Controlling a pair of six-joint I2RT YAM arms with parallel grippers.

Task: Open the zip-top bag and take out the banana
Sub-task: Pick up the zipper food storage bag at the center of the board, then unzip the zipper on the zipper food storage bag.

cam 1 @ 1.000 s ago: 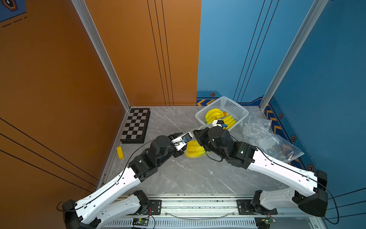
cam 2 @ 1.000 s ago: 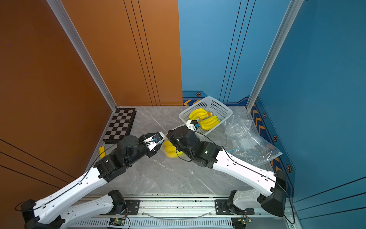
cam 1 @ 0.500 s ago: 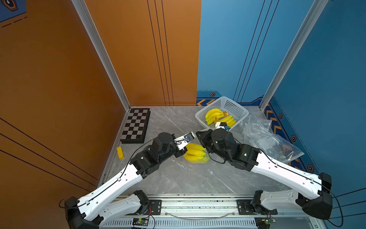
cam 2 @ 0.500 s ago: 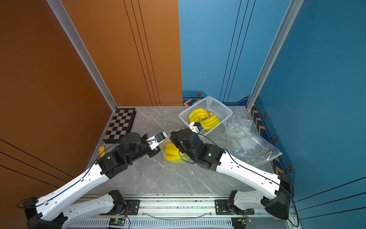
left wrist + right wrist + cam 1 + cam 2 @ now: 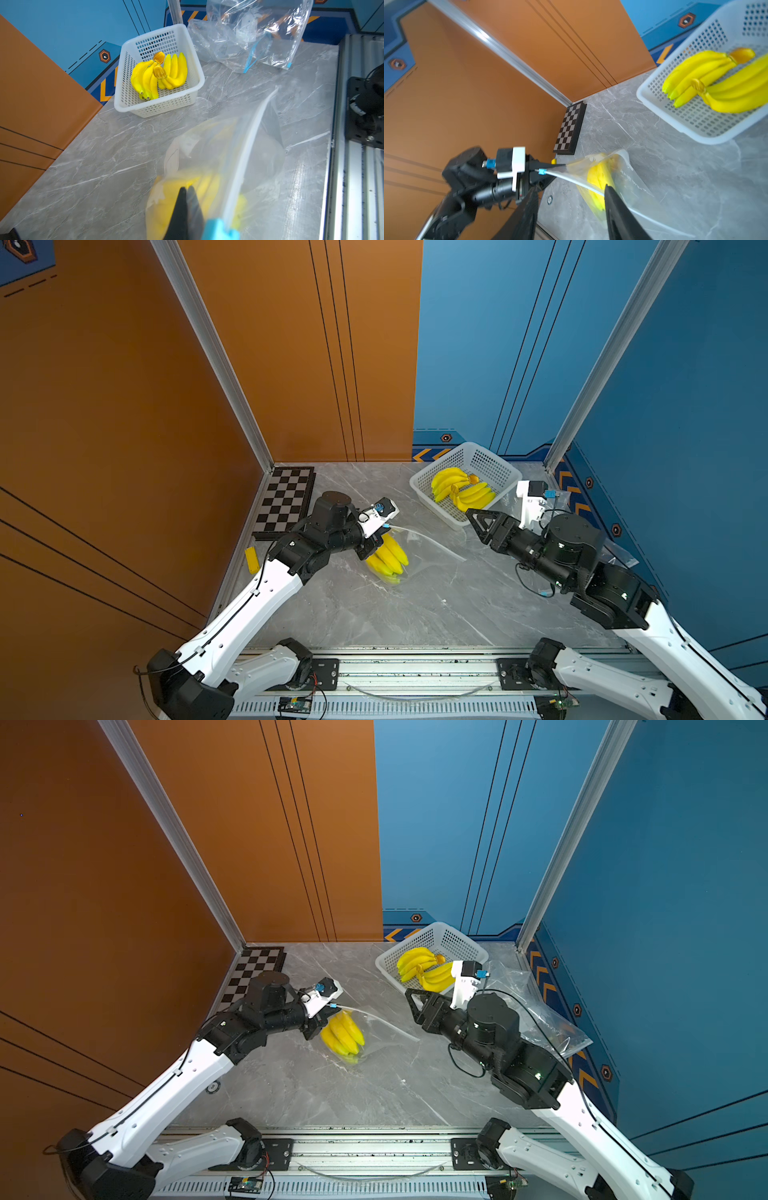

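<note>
left arm (image 5: 249,610), right arm (image 5: 685,659): white shells, black joints | wrist camera mounts (image 5: 528,506): white, blue plugs | cables (image 5: 227,622): thin, black | fingers (image 5: 618,212): black, tapered | base rail (image 5: 415,668), 6 o'clock: silver, screwed black brackets

Centre frame: left gripper (image 5: 326,1016) pinched on the corner of the bag (image 5: 382,1029), bananas (image 5: 343,1036) inside; right gripper (image 5: 411,999) clear of it, below the basket (image 5: 457,940) holding two more bunches (image 5: 419,963).
</note>
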